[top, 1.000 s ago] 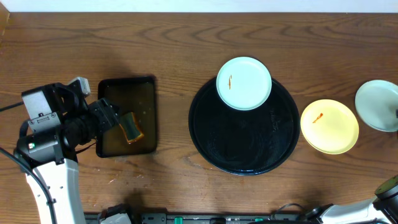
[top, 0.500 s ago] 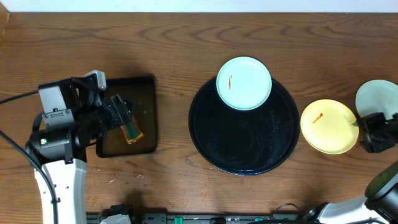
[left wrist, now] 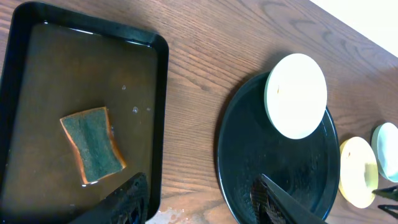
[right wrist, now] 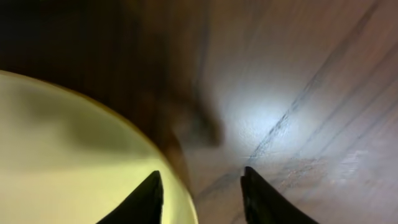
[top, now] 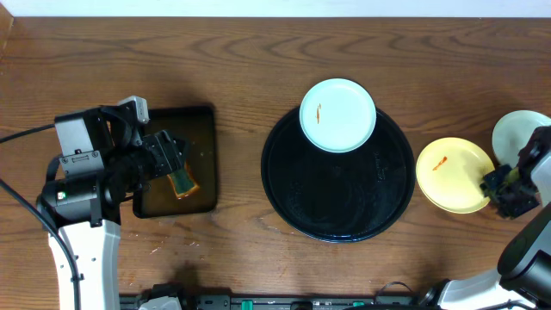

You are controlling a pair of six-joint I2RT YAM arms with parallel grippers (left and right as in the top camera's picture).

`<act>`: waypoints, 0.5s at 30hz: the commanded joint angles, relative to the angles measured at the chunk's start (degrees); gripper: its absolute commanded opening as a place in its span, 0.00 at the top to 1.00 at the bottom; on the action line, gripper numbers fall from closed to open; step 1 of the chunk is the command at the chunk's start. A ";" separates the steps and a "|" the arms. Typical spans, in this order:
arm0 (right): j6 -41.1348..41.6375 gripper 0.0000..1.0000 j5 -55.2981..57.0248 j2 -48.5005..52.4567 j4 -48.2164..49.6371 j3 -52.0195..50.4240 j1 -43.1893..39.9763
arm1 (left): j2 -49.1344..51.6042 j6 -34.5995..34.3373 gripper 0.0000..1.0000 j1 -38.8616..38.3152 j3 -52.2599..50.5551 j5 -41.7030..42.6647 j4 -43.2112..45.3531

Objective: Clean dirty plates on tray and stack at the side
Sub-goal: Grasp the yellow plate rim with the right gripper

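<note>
**A:** Where does everything sit, biggest first?

**B:** On the table, the round black tray is in the middle, with one mint plate on its far edge. The rectangular tray is well off to the left, holding brownish water and the sponge. The yellow plate lies on the wood just right of the round tray. A second mint plate is beyond it.

**A:** Which arm is nearer the yellow one?

**B:** The right, by far. The right gripper is at that plate's right-hand rim. Its wrist view shows the rim running between the fingers, one over the yellow face and one over bare wood. The jaws are parted and hold nothing.

**A:** So a pinch on the edge?

**B:** Probably, though the blur hides how low it is.

**A:** And the left?

**B:** The left gripper hangs over the rectangular tray, jaws wide and empty. The sponge lies ahead, off toward one finger rather than between them.

**A:** The dirt?

**B:** An orange smear sits on the yellow plate's left half, away from the fingers.
</note>
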 commanded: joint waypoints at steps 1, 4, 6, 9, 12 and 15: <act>-0.28 0.65 -1.92 -0.92 3.87 -4.24 0.00 | -0.09 -0.46 0.45 -0.17 0.83 -0.31 0.15; -0.37 0.75 -4.50 -0.92 8.50 -7.54 0.00 | -0.09 -0.46 0.45 -0.17 0.83 -0.31 0.28; -0.37 0.84 -4.83 -0.92 9.31 -8.39 0.00 | -0.09 -0.46 0.45 -0.17 0.83 -0.31 0.26; -1.60 0.99 -4.83 -1.03 9.14 -8.44 0.00 | -0.09 -0.46 0.45 -0.17 0.83 -0.31 0.04; -1.60 0.99 -4.76 -1.38 8.28 -8.44 0.00 | -0.09 -0.46 0.45 -0.17 0.83 -0.31 0.09; -1.64 0.99 -4.79 -2.05 7.72 -8.44 -0.07 | -0.09 -0.46 0.45 -0.17 0.83 -0.31 0.09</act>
